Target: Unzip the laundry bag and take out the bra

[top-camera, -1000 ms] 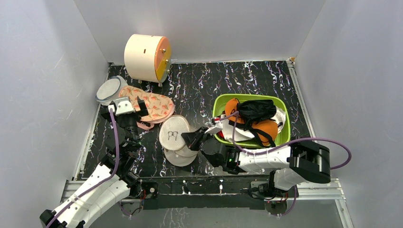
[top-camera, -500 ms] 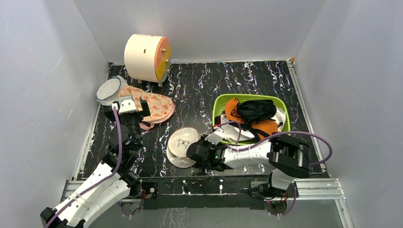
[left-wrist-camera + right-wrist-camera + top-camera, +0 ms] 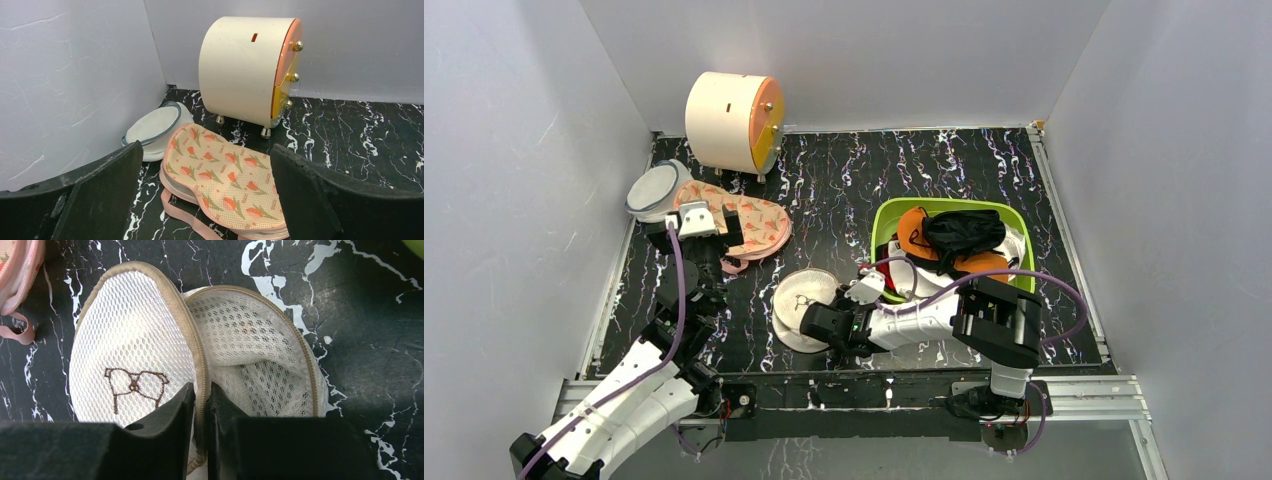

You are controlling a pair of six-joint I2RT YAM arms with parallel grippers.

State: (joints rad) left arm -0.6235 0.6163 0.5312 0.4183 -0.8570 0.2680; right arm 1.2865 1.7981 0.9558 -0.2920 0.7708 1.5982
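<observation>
The white mesh laundry bag (image 3: pixel 804 300) lies open on the black marbled table near the front; in the right wrist view its lid (image 3: pixel 130 355) bears a small dark drawing and the empty inner half (image 3: pixel 255 360) gapes beside it. My right gripper (image 3: pixel 822 322) is shut on the bag's beige zipper rim (image 3: pixel 200 385). The bra (image 3: pixel 944 245), orange cups with black straps, lies in the green basket (image 3: pixel 1024 285). My left gripper (image 3: pixel 696 222) is open and empty, hovering near the tulip-patterned pouch (image 3: pixel 225 177).
A cream drum-shaped box with an orange face (image 3: pixel 729 120) stands at the back left. A grey-rimmed white disc (image 3: pixel 654 190) lies by the left wall next to the pink patterned pouch (image 3: pixel 744 225). White garments lie in the basket under the bra.
My right gripper has lowered the bag from tilted-up to flat on the table and slid toward the front. My left gripper has barely moved.
</observation>
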